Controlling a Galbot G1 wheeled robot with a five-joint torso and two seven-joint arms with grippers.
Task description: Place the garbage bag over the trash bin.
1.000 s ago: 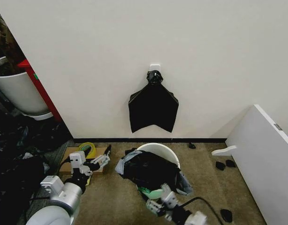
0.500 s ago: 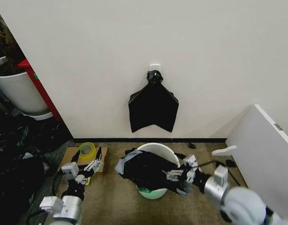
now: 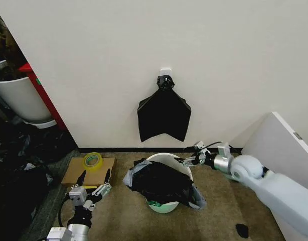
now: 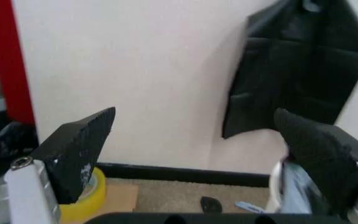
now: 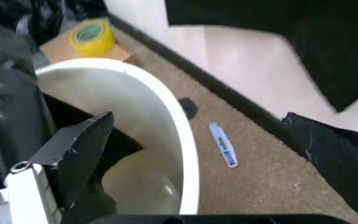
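Observation:
The trash bin [image 3: 172, 159] is a small white bucket on the carpet, below the wall. The garbage bag [image 3: 159, 183], glossy and wrinkled, lies bunched over the bin's front half and hangs down its side, leaving the back rim bare. My right gripper [image 3: 191, 158] is open at the bin's back right rim, holding nothing. In the right wrist view the open gripper [image 5: 197, 123] hovers over the white trash bin rim [image 5: 166, 105], with the garbage bag's film [image 5: 14, 98] at the side. My left gripper [image 3: 94, 177] is open low at the left, well away from the bin.
A bunch of flat black bags [image 3: 164, 113] hangs from a wall hook above the bin. A yellow tape roll [image 3: 92, 160] lies on cardboard [image 3: 73, 173]. A white panel [image 3: 282, 160] stands at the right, and a large white tub [image 3: 18, 98] and dark clutter at the left. A blue pen-like item [image 5: 223, 145] lies behind the bin.
My right arm swung from the bin's front, past its right side, up to the back right rim. My left arm drew back and down to the lower left. The bag has barely shifted.

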